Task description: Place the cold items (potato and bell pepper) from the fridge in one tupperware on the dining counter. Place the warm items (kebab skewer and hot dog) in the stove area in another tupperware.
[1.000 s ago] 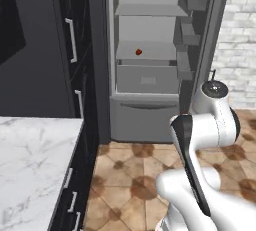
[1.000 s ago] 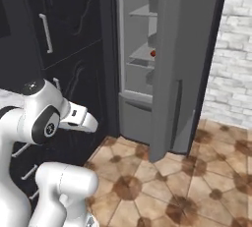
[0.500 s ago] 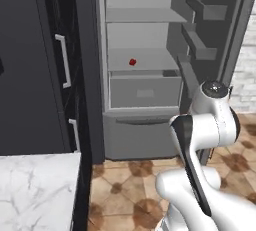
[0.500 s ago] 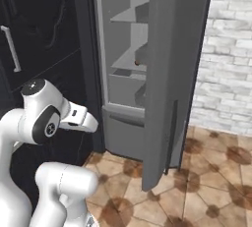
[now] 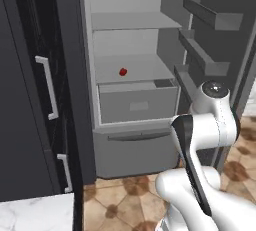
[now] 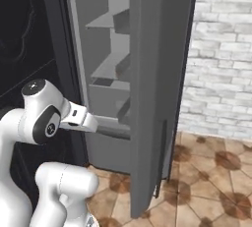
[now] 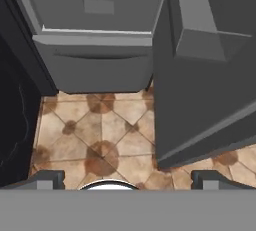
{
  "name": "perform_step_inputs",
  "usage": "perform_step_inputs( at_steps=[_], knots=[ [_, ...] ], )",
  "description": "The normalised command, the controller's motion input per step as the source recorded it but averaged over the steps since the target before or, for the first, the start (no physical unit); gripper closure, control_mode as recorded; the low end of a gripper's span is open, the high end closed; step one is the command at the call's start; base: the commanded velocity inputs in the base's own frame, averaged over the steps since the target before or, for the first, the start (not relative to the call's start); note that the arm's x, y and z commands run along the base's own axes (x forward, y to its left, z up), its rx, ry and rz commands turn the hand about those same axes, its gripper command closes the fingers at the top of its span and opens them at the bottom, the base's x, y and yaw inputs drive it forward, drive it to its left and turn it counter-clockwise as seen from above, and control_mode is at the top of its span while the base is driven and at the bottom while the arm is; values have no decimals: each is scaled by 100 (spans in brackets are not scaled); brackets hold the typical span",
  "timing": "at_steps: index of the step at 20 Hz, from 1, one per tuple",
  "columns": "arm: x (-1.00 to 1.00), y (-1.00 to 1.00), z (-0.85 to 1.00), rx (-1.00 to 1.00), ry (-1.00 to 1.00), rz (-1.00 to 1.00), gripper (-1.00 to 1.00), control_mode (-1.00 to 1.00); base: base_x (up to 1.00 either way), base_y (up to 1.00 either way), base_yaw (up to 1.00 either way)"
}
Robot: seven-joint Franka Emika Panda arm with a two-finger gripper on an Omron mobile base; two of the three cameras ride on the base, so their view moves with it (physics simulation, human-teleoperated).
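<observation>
The fridge (image 5: 131, 21) stands open in front of me, tall and grey with pale shelves. The small red bell pepper (image 5: 123, 71) lies on the shelf just above the wide drawer (image 5: 138, 103). My gripper (image 7: 127, 180) is open with nothing between its fingertips (image 7: 46, 179). It hangs low in front of the fridge's bottom drawer (image 7: 95, 60), looking down at the tiled floor. In the right base view my hand (image 6: 81, 118) reaches toward the fridge opening. The potato, both tupperware, the dining counter, the kebab skewer, the hot dog and the stove area are out of view.
The open fridge door (image 6: 152, 98) with its door racks (image 5: 207, 55) stands close on my right. Dark cabinets (image 5: 35, 100) with pale handles flank the fridge on the left. A white marble countertop corner (image 5: 30, 215) shows at lower left. A brick wall (image 6: 221, 64) lies beyond the door.
The base has driven closer to the fridge, so the whole scene has shifted and the fridge looms larger. The gripper has stayed open.
</observation>
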Motion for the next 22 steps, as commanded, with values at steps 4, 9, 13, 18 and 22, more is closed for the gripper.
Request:
perform_step_inputs(
  at_steps=[4, 9, 13, 18, 22],
  knots=[
    [0, 0, 0, 0, 0, 0, -100, 100, 45, 43, -24],
    [0, 0, 0, 0, 0, 0, -100, 100, 43, 45, -25],
    [0, 0, 0, 0, 0, 0, -100, 100, 52, 37, -23],
    [0, 0, 0, 0, 0, 0, -100, 100, 46, 51, -17],
    [0, 0, 0, 0, 0, 0, -100, 100, 43, 53, -9]
  ],
)
